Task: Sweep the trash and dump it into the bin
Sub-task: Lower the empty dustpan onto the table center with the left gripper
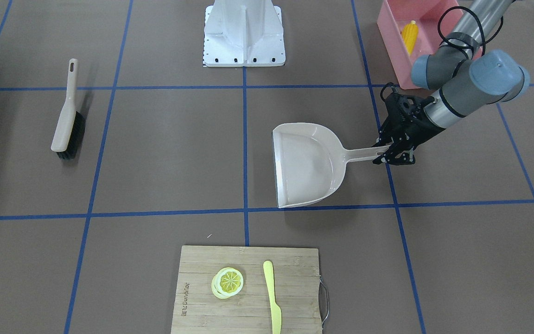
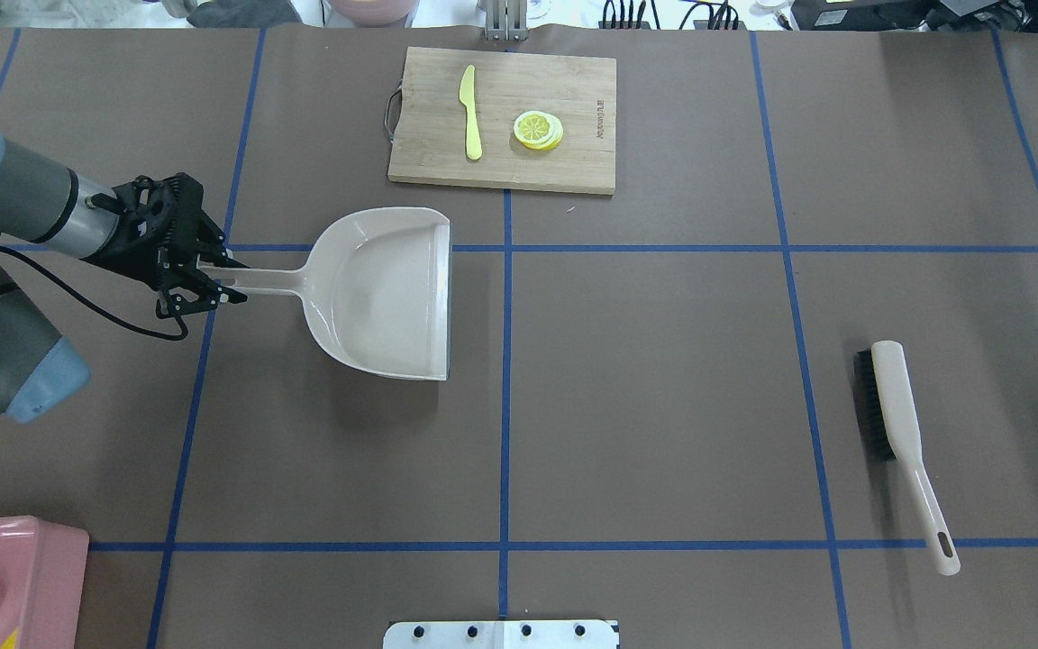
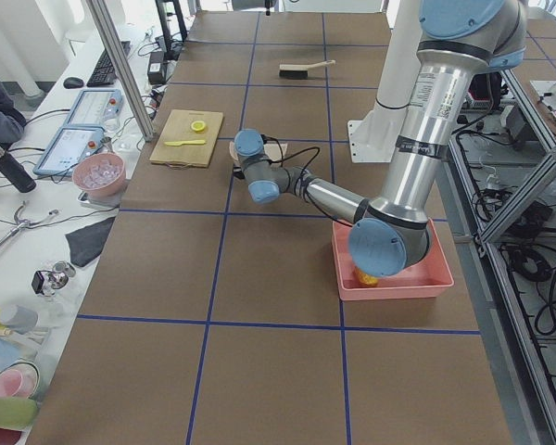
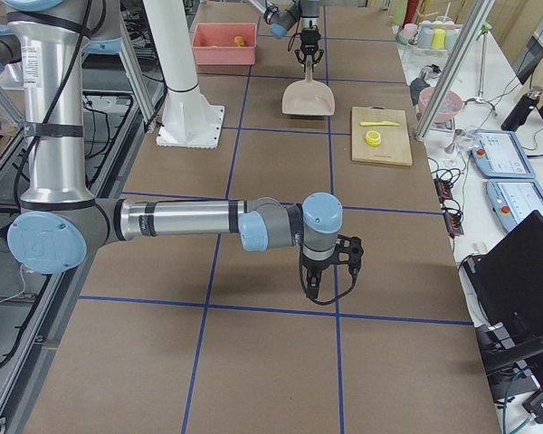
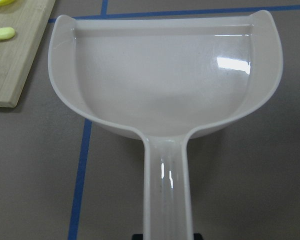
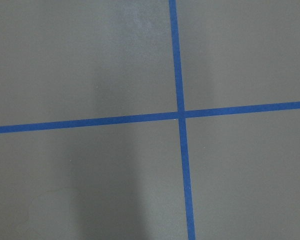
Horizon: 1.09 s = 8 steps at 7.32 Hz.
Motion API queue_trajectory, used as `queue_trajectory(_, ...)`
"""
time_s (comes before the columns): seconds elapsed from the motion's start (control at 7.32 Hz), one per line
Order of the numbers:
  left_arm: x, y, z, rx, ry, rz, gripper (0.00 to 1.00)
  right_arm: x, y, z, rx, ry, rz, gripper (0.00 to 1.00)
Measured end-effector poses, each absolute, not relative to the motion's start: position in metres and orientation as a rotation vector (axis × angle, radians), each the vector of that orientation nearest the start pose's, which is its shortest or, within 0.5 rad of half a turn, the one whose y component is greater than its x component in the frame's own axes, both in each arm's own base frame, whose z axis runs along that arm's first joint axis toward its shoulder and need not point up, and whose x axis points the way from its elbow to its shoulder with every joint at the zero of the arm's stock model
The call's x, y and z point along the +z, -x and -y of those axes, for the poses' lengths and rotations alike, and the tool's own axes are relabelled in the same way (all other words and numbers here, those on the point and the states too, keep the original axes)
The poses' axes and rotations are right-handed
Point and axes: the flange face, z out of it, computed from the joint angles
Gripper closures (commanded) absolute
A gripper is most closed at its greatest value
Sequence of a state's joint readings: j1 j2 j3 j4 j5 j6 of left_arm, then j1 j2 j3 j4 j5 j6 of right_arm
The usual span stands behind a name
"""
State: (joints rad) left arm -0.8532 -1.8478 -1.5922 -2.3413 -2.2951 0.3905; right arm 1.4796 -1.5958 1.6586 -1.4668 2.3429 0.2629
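While left gripper (image 2: 217, 284) fingers clench handle (image 2: 267, 281) of empty beige plastic dustpan (image 2: 384, 297), yellow toy corn cob (image 1: 410, 37) lies in pink plastic tub (image 1: 390, 41). Dustpan likely light, stiff, slick; right gripper (image 4: 313, 287): cannot tell.

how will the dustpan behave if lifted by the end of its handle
Probably stiff: the dustpan looks like one moulded plastic shell. Likely slippery, given its glossy highlights. With the left gripper at the handle's far end, the wide scoop may sag or twist.
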Motion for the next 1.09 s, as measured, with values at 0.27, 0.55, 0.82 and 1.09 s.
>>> queue_trajectory(0.27,0.395,-0.354,0.491,1.379,-0.995,-0.884,0.80,0.607,-0.012,0.493,0.080,-0.012,0.785,0.00)
queue_trajectory(0.55,0.392,-0.365,0.483,1.396,-1.001,-0.876,0.77,0.598,-0.010,0.485,0.073,0.005,0.780,0.00)
queue_trajectory(0.82,0.390,-0.371,0.478,1.399,-1.011,-0.857,0.75,0.599,-0.011,0.468,0.048,0.003,0.777,0.00)
queue_trajectory(1.09,0.391,-0.375,0.475,1.403,-1.008,-0.855,0.66,0.602,-0.013,0.459,0.043,0.006,0.768,0.00)
